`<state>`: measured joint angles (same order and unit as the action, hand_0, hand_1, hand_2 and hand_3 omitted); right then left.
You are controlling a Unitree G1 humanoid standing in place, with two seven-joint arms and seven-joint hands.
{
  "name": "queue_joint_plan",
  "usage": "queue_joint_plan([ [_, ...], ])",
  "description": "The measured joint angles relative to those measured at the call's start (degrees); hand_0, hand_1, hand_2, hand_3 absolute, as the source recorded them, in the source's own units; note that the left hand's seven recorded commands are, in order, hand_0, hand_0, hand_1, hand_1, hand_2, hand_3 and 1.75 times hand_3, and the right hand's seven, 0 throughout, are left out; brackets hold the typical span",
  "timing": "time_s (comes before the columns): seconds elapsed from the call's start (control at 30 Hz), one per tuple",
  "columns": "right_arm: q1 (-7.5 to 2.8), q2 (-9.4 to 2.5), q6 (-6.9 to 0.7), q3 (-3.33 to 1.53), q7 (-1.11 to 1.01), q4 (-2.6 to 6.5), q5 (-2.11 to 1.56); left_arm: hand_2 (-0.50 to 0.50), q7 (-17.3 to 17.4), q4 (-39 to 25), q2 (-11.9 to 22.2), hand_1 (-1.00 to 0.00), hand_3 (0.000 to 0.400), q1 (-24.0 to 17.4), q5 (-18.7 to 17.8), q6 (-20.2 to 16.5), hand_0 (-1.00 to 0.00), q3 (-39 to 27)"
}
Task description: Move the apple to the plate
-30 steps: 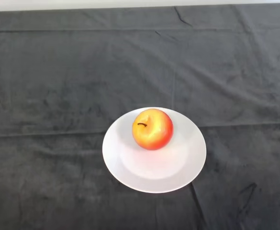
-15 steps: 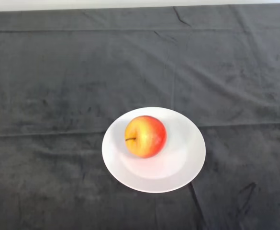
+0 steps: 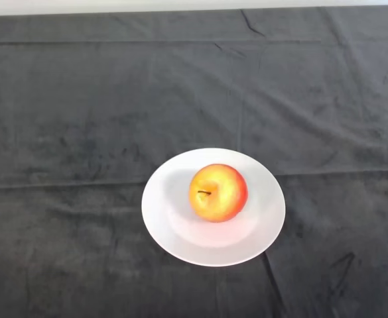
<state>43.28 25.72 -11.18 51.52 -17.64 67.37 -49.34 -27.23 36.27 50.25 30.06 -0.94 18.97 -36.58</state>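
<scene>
apple (image 3: 218, 193): we see yellow-orange skin across the middle and left, deepening to red along the right edge and lower right; we make out faint reddish streaks running through the yellow.
stem (image 3: 203, 193): we see it as a thin dark brown line, set in a slightly darker hollow of the yellow skin.
plate (image 3: 170, 225): we see plain white with no pattern; we notice a soft pinkish tint on it just below the apple.
cloth (image 3: 81, 119): we see dark charcoal grey, unpatterned, mottled with lighter and darker patches and crossed by thin crease lines.
</scene>
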Motion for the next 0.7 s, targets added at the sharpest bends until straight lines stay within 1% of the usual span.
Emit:
queue_joint_plan([
  [0.33, 0.00, 0.00, 0.00, 0.00, 0.00, 0.00, 0.00, 0.00, -0.01, -0.06, -1.72, 0.00, 0.000, -0.23, -0.09, -2.60, 0.00, -0.52],
  [0.7, 0.00, 0.00, 0.00, 0.01, 0.00, 0.00, 0.00, 0.00, -0.01, -0.17, -2.25, 0.00, 0.000, -0.25, -0.18, -3.76, 0.00, -0.52],
])
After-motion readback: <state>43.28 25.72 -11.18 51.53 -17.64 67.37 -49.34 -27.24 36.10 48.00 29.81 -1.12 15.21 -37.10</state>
